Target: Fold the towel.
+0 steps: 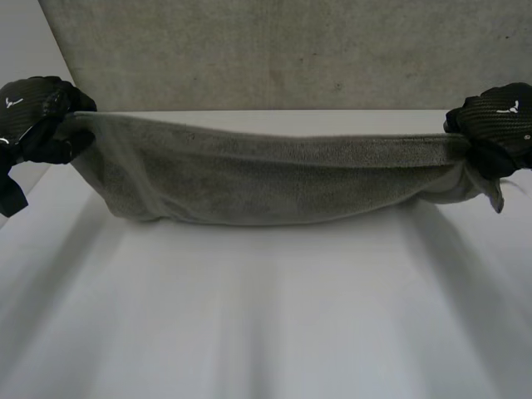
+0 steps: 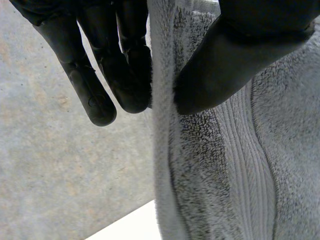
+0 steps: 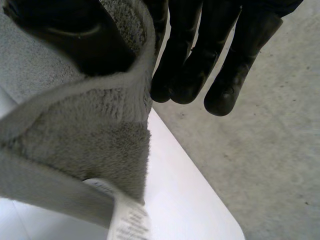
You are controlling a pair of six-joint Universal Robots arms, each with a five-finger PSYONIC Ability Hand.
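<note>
A grey towel (image 1: 274, 179) hangs stretched between my two hands above the white table (image 1: 266, 316), sagging in the middle with its lower fold near the tabletop. My left hand (image 1: 37, 116) pinches the towel's left end; in the left wrist view its thumb (image 2: 235, 55) presses the towel (image 2: 225, 170) against the fingers (image 2: 100, 65). My right hand (image 1: 499, 125) pinches the right end; in the right wrist view the thumb (image 3: 75, 35) and fingers (image 3: 200, 60) clamp the towel (image 3: 85, 135), and a white label (image 3: 130, 220) hangs from its corner.
A grey concrete wall stands beyond the table's far edge. The table's rounded corner (image 3: 220, 220) shows under the right hand. Bare tabletop spreads in front of the towel.
</note>
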